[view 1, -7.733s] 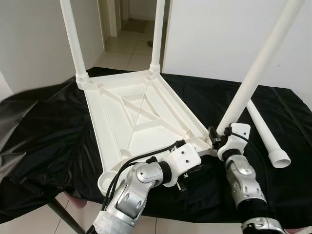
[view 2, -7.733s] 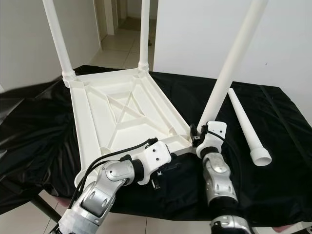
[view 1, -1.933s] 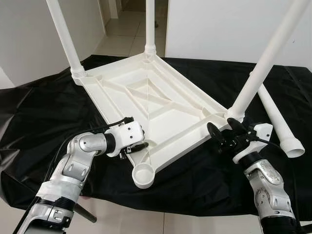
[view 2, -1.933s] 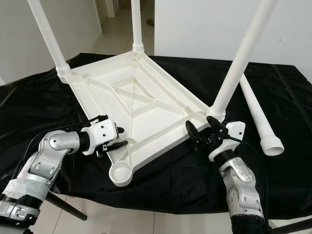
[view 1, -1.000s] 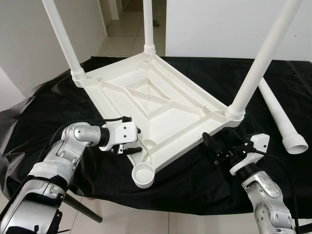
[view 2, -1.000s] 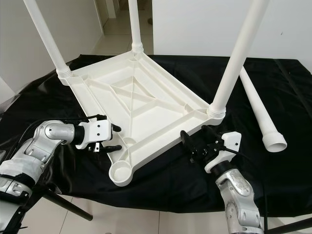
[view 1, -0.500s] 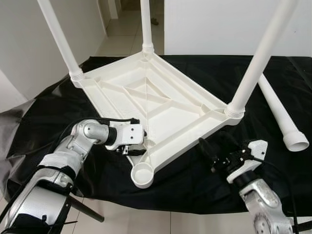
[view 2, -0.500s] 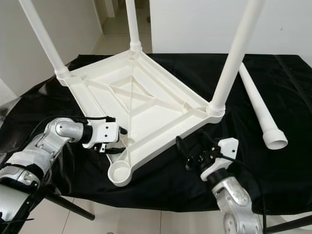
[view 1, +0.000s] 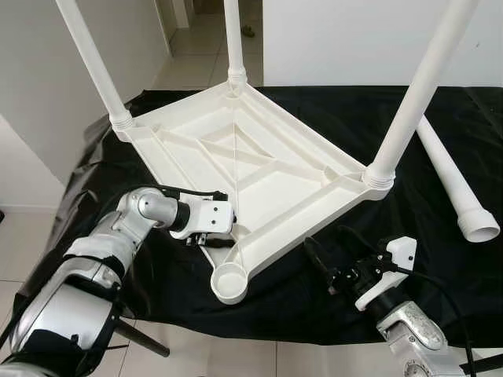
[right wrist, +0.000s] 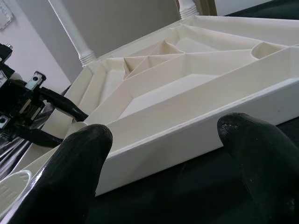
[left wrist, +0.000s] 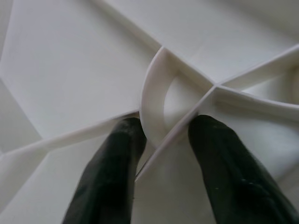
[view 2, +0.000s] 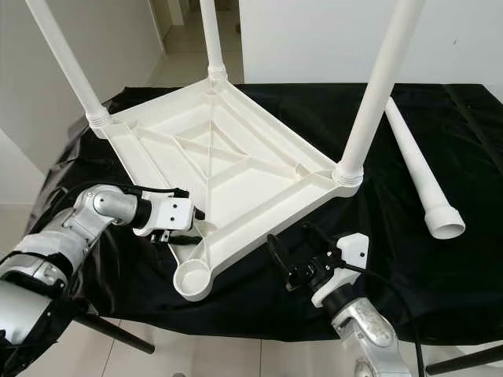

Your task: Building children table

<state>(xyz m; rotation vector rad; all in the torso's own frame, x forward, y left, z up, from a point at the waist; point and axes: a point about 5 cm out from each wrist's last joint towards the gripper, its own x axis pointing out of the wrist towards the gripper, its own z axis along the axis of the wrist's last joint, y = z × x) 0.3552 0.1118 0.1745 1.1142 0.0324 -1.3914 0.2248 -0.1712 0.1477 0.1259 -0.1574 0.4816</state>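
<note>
- Tabletop (view 1: 236, 169) lies upside down on the black cloth (view 1: 94, 196); three legs stand screwed in, near corner socket (view 1: 230, 283) empty.
- Loose leg (view 1: 452, 188) lies on the cloth at the far right, well apart from both grippers.
- Left gripper (view 1: 214, 236) is at the near edge beside the empty socket; its fingers (left wrist: 110, 172) pinch a rib of the underside.
- Right gripper (view 1: 326, 263) hovers over the cloth just off the near right edge, fingers spread, holding nothing.
- Judgement: the left grip should hold the top steady while the right fetches the loose leg, grasping it mid-shaft, and presents it square to the socket before turning.
</note>
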